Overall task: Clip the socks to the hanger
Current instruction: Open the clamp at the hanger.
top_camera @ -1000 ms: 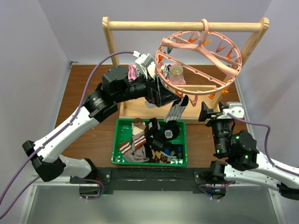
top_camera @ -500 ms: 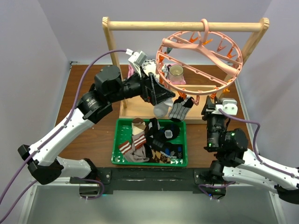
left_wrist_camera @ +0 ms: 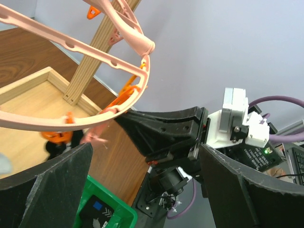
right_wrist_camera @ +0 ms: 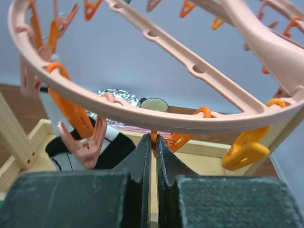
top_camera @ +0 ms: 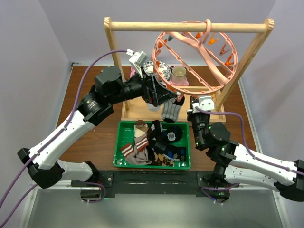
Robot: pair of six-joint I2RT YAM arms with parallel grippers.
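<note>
**Sock at rim; left open, right pinched**

Top view: the hanger (top_camera: 192, 57) hangs tilted from the rack (top_camera: 142, 26) bar, at 12–1 o'clock. A grey sock (top_camera: 171, 110) dangles below the hanger's 7 o'clock rim, above the tray (top_camera: 117, 142). Its top end is hidden behind the left gripper (top_camera: 167, 97), so I can't tell if a clip holds it. Left wrist view: fingers (left_wrist_camera: 47, 190) are wide apart with nothing between them. The right gripper (top_camera: 194, 108) sits at the rim's 6 o'clock. Its wrist view shows the jaws almost touching, with an orange sliver at the tips. Whether that's a clip is unclear. Another, whitish sock also hangs from the hanger; the rest are piled in the tray at 6 o'clock, overlapping and hard to separate.
</note>
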